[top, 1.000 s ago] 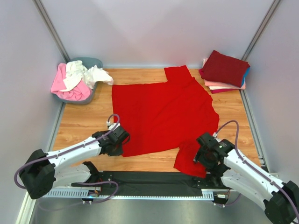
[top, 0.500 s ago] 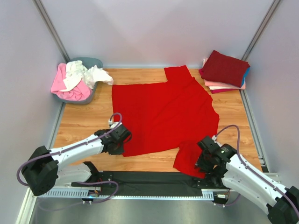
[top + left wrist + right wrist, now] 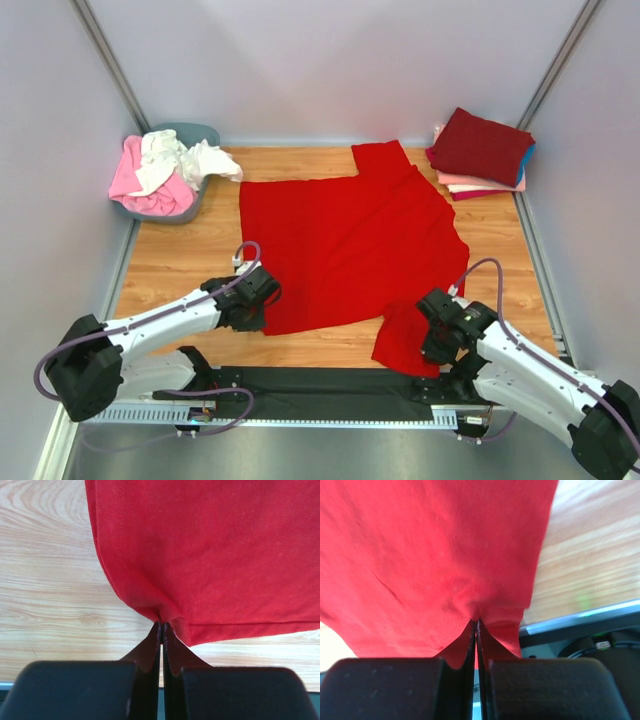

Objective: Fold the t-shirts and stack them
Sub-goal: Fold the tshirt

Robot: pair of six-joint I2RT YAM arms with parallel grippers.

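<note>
Left gripper [image 3: 161,626] is seen clamped shut on the near-left hem corner of the bright red t-shirt [image 3: 350,240], with cloth puckered at the fingertips. Right gripper [image 3: 477,621] is likewise pinched closed on red cloth, at the sleeve bunched by the table's near edge. The shirt is spread flat across the middle of the wooden table [image 3: 180,260], with the other sleeve pointed to the far side. A folded stack is found at the far-right corner, dark red shirt [image 3: 482,145] on top, pink and blue edges shown beneath. At far left a grey tub [image 3: 200,131] is filled with a pink shirt [image 3: 130,172] and a white shirt [image 3: 165,150], the white one draped over the rim.
</note>
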